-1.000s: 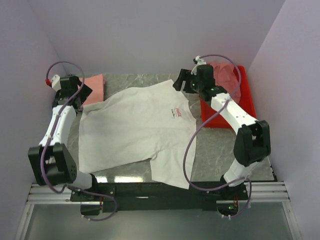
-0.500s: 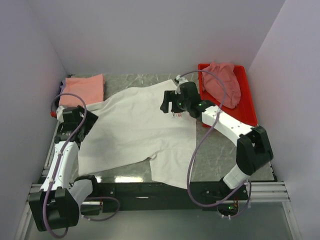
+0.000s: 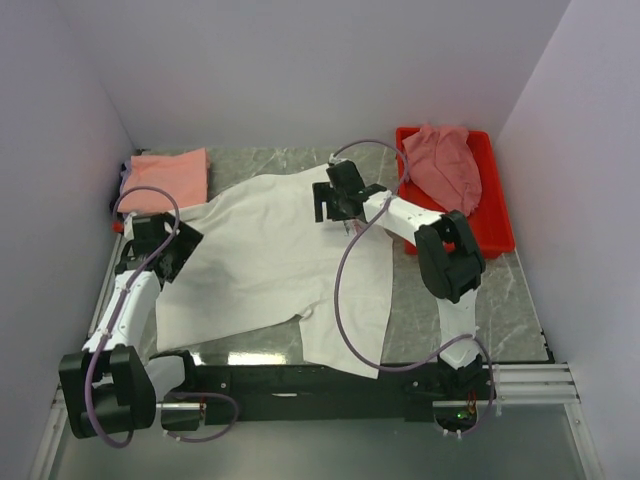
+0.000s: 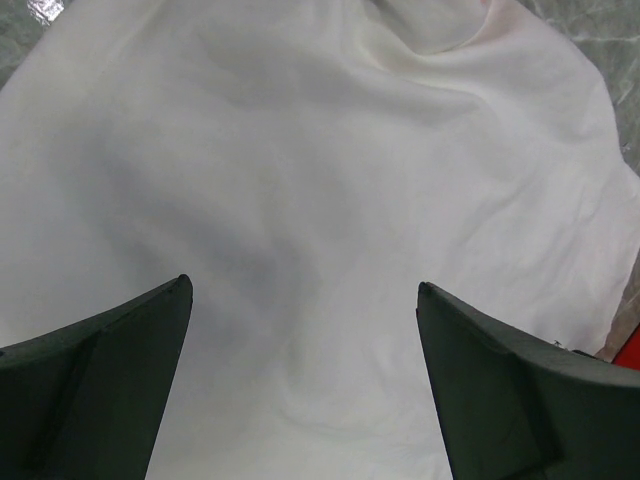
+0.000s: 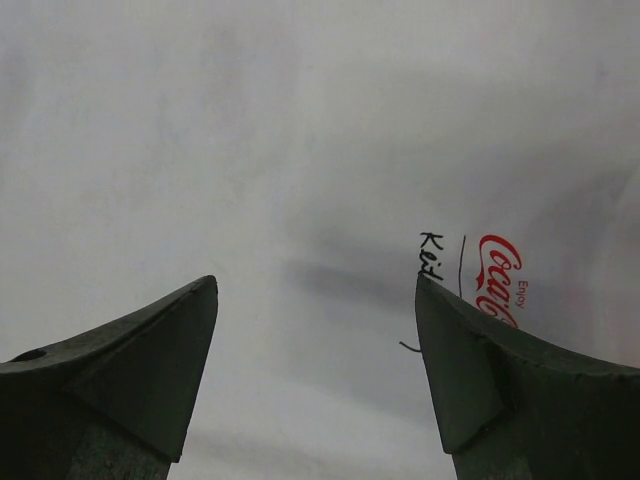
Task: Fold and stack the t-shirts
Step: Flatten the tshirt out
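White tee [image 3: 270, 265] lies unfolded | salmon tee [image 3: 168, 178] folded at worktop's [image 3: 515, 310] far-left corner | pink tee [image 3: 445, 165] pending | my left pincer [image 4: 302, 283], right pincer [image 5: 315, 280]: apart, empty

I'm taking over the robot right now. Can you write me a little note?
Left gripper: open, holding nothing, over the white tee.
Right gripper: open, holding nothing, over the same tee beside its logo.
Done: salmon tee lies folded in the far left corner.
Left: white tee is spread out, not folded; pink tee is crumpled in the tray. Fold both and stack them.
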`<state>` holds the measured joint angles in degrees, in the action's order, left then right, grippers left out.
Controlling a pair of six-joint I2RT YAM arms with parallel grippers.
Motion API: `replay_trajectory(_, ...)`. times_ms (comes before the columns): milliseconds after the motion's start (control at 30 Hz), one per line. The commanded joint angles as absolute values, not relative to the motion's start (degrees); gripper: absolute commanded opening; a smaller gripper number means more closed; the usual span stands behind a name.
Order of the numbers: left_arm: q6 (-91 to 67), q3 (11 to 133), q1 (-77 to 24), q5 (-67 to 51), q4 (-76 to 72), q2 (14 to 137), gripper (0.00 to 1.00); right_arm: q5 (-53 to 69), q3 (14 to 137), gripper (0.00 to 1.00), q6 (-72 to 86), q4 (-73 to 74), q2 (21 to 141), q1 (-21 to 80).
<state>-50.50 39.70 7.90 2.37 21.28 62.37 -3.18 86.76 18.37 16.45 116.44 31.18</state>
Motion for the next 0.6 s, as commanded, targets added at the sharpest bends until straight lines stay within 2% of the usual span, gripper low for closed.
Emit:
replay_trajectory(0, -49.7, 40.9, 7.8, 1.1, 19.1, 64.2, 0.99, -9.0, 91.5, 0.86, 16.4, 19.2, 118.8, 30.6)
replay_trajectory(567, -50.0, 45.6, 4.1, 1.8, 17.8, 71.5, 1.0, -7.5, 81.9, 0.84, 20.1, 23.1, 117.9, 24.5)
